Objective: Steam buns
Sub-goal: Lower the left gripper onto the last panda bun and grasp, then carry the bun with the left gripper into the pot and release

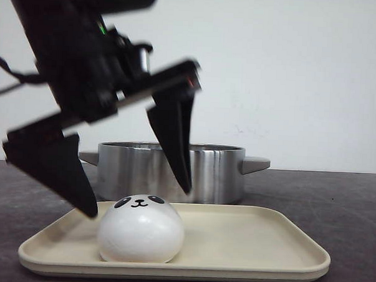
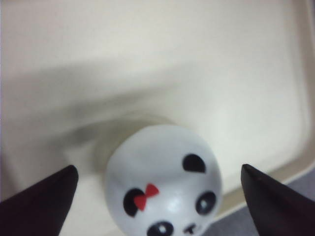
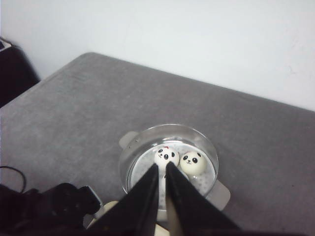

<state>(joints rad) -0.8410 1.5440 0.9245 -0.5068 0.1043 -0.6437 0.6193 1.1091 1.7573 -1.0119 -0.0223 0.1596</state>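
Note:
One white panda bun (image 1: 140, 236) sits on the cream tray (image 1: 252, 244), at its left half. My left gripper (image 1: 137, 201) is open, its black fingers spread on either side just above the bun and not touching it. In the left wrist view the bun (image 2: 162, 182) has a red bow by one ear and lies between the open left gripper's (image 2: 158, 168) tips. Three more buns (image 3: 166, 155) (image 3: 193, 163) lie inside the steel pot (image 3: 133, 152). My right gripper (image 3: 162, 165) is shut and empty, high above the pot. One bun in the pot is partly hidden behind the right gripper's fingers.
The steel pot (image 1: 211, 170) with side handles stands right behind the tray on the dark grey table (image 1: 347, 204). The tray's raised rim (image 2: 300, 98) runs close to the bun. The left arm (image 3: 49, 206) shows low in the right wrist view. A white wall is behind.

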